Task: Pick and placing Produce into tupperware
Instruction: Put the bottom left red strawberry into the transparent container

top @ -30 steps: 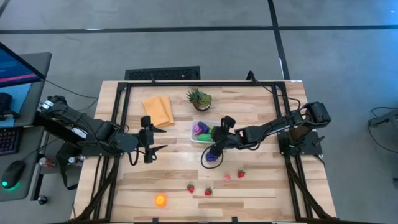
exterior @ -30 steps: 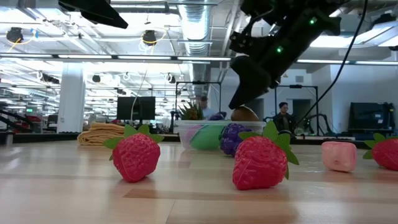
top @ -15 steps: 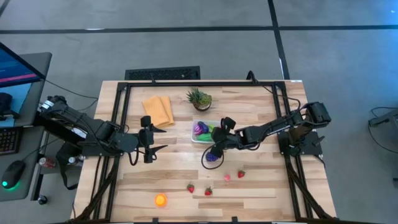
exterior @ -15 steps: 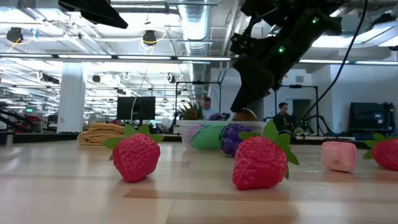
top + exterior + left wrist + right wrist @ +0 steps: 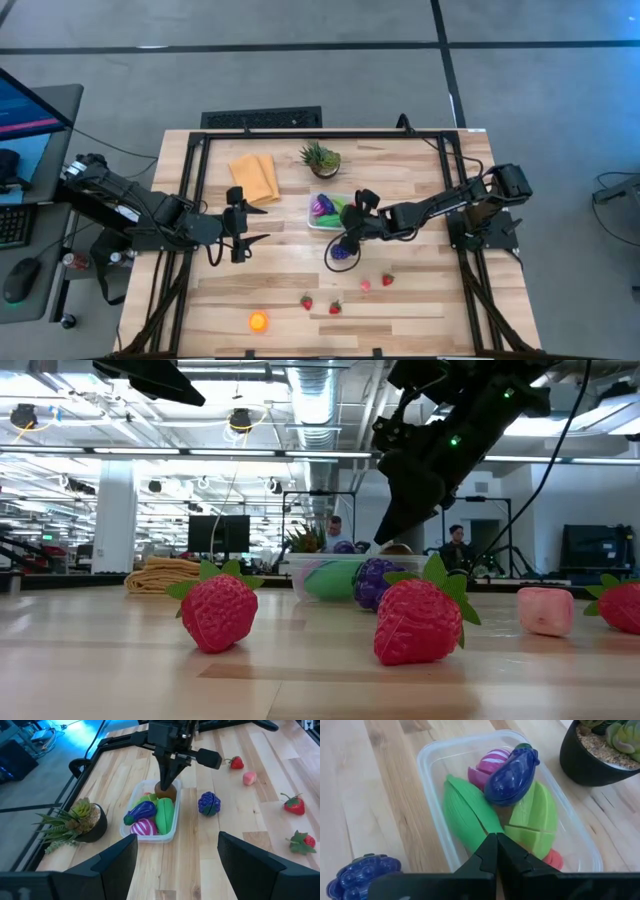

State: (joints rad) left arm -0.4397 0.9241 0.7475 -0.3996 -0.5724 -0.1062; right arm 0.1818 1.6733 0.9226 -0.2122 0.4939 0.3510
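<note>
We see right gripper (image 5: 349, 236) at frame centre of high view, fingers pressed together, holding nothing, tips over near edge of tupperware (image 5: 316, 222). Brown piece (image 5: 166, 793) sits in tupperware right under those tips; contact unclear. Tupperware holds eggplant (image 5: 511, 770), corn (image 5: 467, 814), green pieces. Purple grapes (image 5: 341, 253) on table just below tupperware. Strawberries (image 5: 335, 308) lie lower centre, orange (image 5: 258, 321) lower left. Left gripper (image 5: 237, 237) waits left of centre, fingers partly apart, empty.
</note>
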